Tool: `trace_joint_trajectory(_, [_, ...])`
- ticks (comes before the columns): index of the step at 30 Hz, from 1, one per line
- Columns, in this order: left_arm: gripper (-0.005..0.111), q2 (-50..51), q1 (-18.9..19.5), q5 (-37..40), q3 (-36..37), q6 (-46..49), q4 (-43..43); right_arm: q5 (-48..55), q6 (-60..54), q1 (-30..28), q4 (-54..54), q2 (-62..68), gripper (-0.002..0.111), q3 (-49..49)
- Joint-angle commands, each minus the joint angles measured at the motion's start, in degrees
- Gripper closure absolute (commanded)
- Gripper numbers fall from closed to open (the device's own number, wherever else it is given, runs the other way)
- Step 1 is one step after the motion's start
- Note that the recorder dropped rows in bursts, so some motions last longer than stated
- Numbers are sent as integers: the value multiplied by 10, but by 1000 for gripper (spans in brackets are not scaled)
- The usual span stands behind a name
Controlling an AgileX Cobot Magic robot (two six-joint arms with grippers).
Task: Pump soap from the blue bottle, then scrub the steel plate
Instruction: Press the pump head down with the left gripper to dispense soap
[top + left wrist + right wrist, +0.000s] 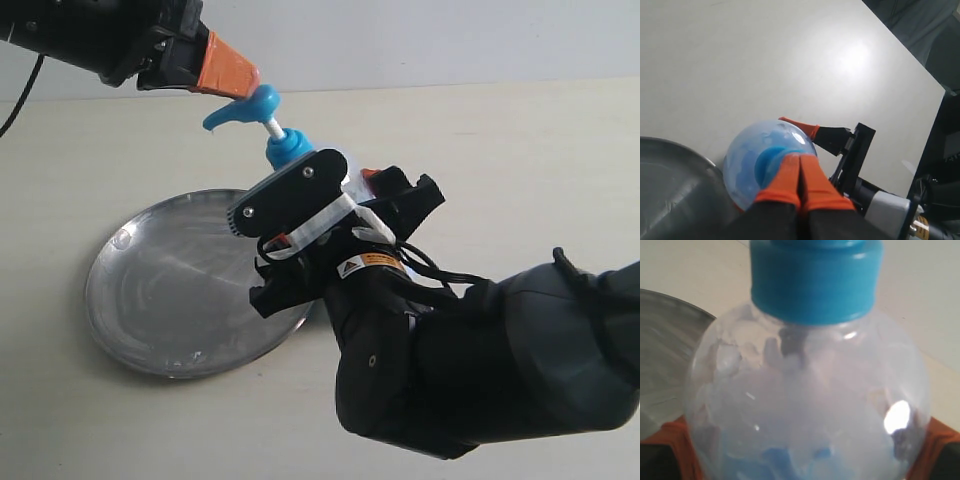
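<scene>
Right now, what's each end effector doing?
Left end effector: closed, tips against the pump.
Right end effector: holding the bottle.

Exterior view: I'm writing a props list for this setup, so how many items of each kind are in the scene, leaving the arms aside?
blue bottle: 1
steel plate: 1
Total: 2

The blue bottle (805,390) fills my view, its clear shoulder streaked inside with pale soap (780,457) below the blue collar (812,280). My right gripper (807,447) clasps it, orange pads (675,440) pressed against opposite sides. The steel plate (665,350) lies just beside the bottle.
</scene>
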Motion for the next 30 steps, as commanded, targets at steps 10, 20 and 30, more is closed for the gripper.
trace_joint_trajectory(10, [107,10,-4,10,-4,11,-7,-35,21,1,-39,-5,108,-8])
trace_joint_trajectory(20, [107,19,-4,17,-4,11,-4,-37,20,1,-42,-5,108,-8])
trace_joint_trajectory(30, [107,19,-4,28,-4,12,19,-39,20,1,-44,-5,108,-8])
